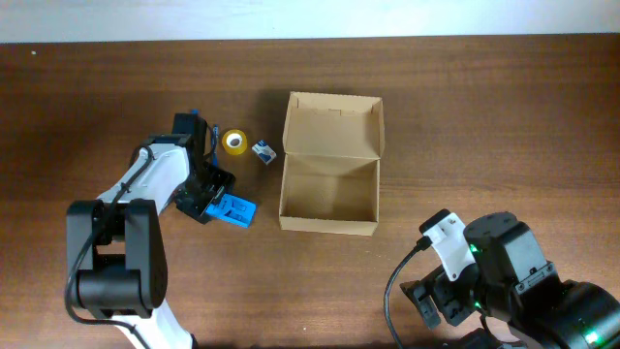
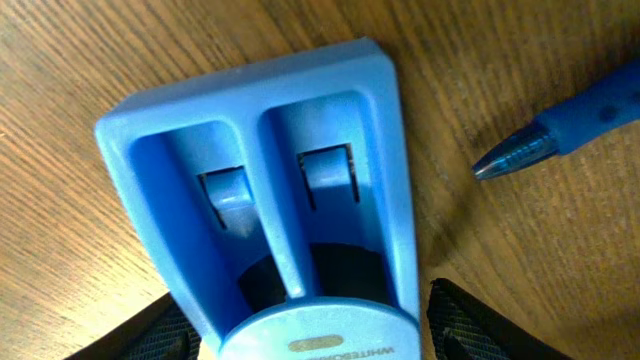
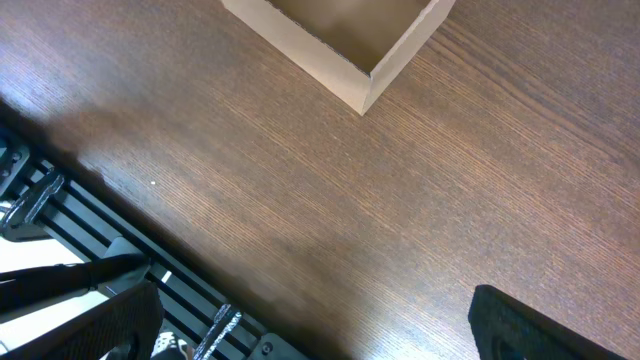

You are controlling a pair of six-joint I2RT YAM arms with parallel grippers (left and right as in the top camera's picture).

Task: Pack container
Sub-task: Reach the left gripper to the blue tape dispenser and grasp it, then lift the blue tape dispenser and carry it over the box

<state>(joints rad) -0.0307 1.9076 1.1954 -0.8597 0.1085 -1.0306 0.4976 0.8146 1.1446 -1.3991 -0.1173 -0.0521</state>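
- Wooden table [image 1: 465, 97]: dark brown, grain running side to side, fills most of my overhead view.
- Yellow tape roll [image 1: 233, 142]: lies flat on the table, hole facing up.
- Small blue-and-white item [image 1: 263, 150]: just beside the roll. It is too small for me to name.
- Blue plastic tray [image 1: 235, 209]: lies at a slant, apart from the roll. Through the left wrist view I see two parallel channels, each with a small tab, and a rounded end with a label I can't read.
- Blue pen [image 2: 570, 125]: its tip points toward the tray, near it but not touching.
- Black slatted frame [image 3: 90, 250]: shows past the table edge in the right wrist view.
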